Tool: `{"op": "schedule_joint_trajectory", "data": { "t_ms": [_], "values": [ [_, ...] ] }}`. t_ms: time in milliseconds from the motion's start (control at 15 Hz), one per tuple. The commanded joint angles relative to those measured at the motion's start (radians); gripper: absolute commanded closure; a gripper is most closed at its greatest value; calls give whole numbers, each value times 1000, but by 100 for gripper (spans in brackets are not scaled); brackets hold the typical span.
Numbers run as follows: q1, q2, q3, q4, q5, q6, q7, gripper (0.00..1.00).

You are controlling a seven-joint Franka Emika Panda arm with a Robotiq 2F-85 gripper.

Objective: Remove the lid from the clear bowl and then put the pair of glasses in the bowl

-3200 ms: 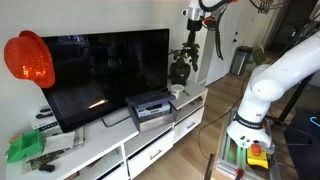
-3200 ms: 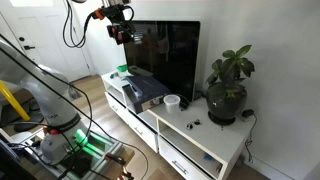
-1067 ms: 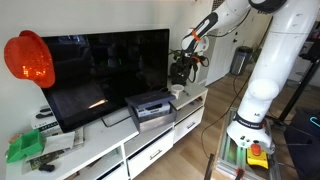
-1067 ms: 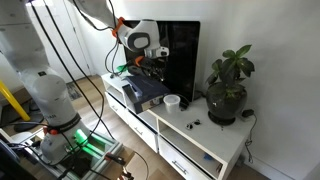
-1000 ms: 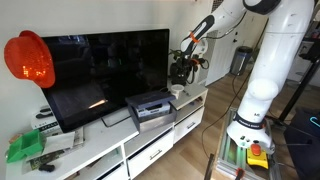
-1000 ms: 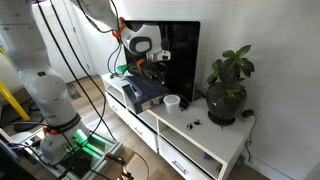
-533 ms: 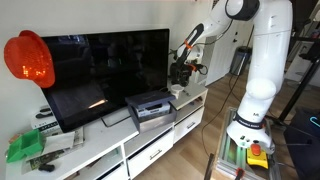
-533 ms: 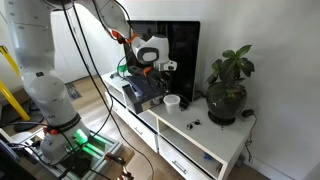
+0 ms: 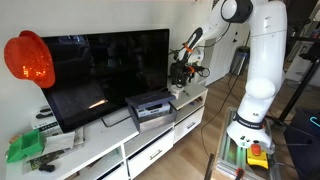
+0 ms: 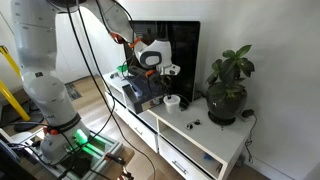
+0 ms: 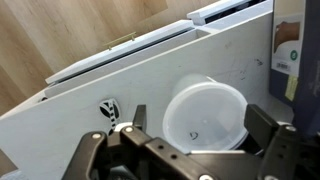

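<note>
Holding the tool (image 11: pixel 198 128) released and empty in the wrist view, spreading its fingers (image 11: pixel 268 130) wide to either side of the clear bowl (image 11: pixel 205 95) without touching it. Looking straight down on the lid (image 11: pixel 210 115), apparently sitting on the bowl as a pale, flat, translucent disc. Judging both as thin, light plastic: stiff enough to pinch, yet smooth and probably slippery, and prone to tipping or skating across the white surface (image 11: pixel 150 70) under any sideways nudge. Favouring a hold across the lid's rim, closing gently from both sides, seeing no knob or tab to take instead. Not being able to tell a snapped-on lid from one merely resting, so allowing for the bowl lifting along with it. Finding the pair of glasses (image 11: pixel 109 108) near the bowl, lying on the surface as a small dark shape, too small for reading the fold of the arms. Treating them as light and fragile, best taken at the bridge or frame rather than the lenses. Passing the grey box (image 10: pixel 140 92) beside the bowl in an exterior view, then reaching the potted plant (image 10: pixel 228 85) farther along and the television (image 10: pixel 182 45) standing behind everything.
</note>
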Motion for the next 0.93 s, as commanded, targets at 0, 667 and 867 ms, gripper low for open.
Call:
{"op": "schedule_joint_trajectory", "data": {
  "t_ms": [0, 667, 867],
  "values": [
    [-33, 43, 0, 50, -1, -46, 102, 0],
    [-185, 133, 123, 146, 181, -51, -42, 23],
    [-206, 165, 135, 176, 199, -63, -50, 51]
  ]
}}
